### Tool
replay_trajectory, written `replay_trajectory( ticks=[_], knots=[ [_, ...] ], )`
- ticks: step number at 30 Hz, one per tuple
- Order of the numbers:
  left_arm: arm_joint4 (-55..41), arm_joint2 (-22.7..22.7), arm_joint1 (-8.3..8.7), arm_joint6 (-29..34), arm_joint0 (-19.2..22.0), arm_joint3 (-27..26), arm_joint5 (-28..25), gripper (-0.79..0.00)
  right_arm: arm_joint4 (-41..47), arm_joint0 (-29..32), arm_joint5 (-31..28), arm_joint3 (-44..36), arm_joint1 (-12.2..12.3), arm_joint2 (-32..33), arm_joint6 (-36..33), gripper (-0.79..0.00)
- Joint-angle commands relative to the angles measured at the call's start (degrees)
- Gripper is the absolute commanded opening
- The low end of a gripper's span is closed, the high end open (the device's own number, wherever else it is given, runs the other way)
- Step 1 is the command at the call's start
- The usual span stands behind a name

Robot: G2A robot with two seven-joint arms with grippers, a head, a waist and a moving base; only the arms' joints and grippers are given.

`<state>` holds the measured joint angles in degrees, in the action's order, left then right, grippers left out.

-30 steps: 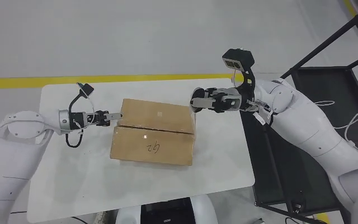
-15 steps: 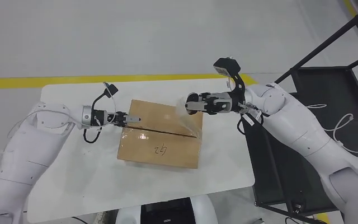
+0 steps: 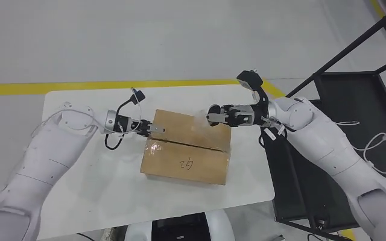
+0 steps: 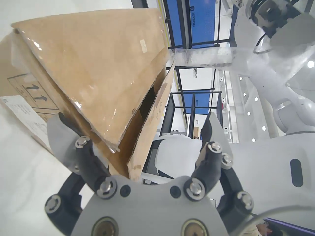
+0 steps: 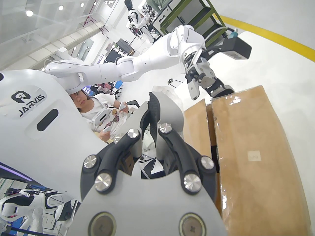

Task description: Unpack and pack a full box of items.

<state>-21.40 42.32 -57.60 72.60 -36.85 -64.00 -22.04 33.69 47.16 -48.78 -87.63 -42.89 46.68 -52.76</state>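
A brown cardboard box (image 3: pixel 187 153) lies on the white table (image 3: pixel 78 181), its two top flaps meeting in a long seam. My left gripper (image 3: pixel 155 128) sits at the seam's left end, open. In the left wrist view the left gripper (image 4: pixel 134 124) straddles the raised flap corners of the box (image 4: pixel 93 57). My right gripper (image 3: pixel 211 115) hovers over the box's far right corner, shut on a strip of clear tape (image 4: pixel 201 57) that runs from the flap edge up to it. In the right wrist view the right gripper (image 5: pixel 153 99) shows its fingers pressed together beside the box (image 5: pixel 248 148).
A black metal cart (image 3: pixel 356 120) stands close to the table's right edge. A yellow floor line (image 3: pixel 120 86) runs behind the table. Bare tabletop lies left of and in front of the box.
The box has slid right and turned. My left gripper followed it rightward onto the seam end. The right gripper pulled the clear tape up off the far flap.
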Motion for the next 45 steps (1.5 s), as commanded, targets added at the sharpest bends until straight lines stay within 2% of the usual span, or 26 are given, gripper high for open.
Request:
replay_trajectory(
  ticks=[1, 8, 14, 18, 25, 45],
  knots=[
    [-0.35, 1.11, 0.24, 0.03, 0.08, 1.43, -0.76, 0.0, -1.67, 0.88, 0.21, -0.67, -0.32, -0.39, 1.2, -0.785],
    [-0.18, 8.2, 2.88, -0.35, -2.39, 1.84, -2.17, 0.0, -7.89, 2.17, 1.43, -2.16, -2.45, -3.27, 6.08, -0.785],
    [1.04, 14.44, 5.39, -0.77, -6.52, -2.0, -1.41, 0.0, -13.34, 1.86, 2.81, -1.73, -4.49, -5.51, 9.68, -0.785],
    [1.69, 17.14, 6.46, -0.87, -9.08, -4.82, -0.39, 0.0, -18.49, 1.6, 4.45, -0.68, -5.9, -6.71, 13.31, -0.785],
    [2.73, 19.38, 7.29, -1.15, -11.72, -8.03, 1.05, 0.0, -27.82, 2.12, 7.06, 0.38, -8.37, -8.74, 21.07, -0.785],
    [3.68, 22.77, 8.21, -1.46, -14.62, -10.7, 2.29, 0.0, -33.76, 1.38, 8.8, 6.67, -13.54, -12.08, 24.28, -0.785]
  ],
)
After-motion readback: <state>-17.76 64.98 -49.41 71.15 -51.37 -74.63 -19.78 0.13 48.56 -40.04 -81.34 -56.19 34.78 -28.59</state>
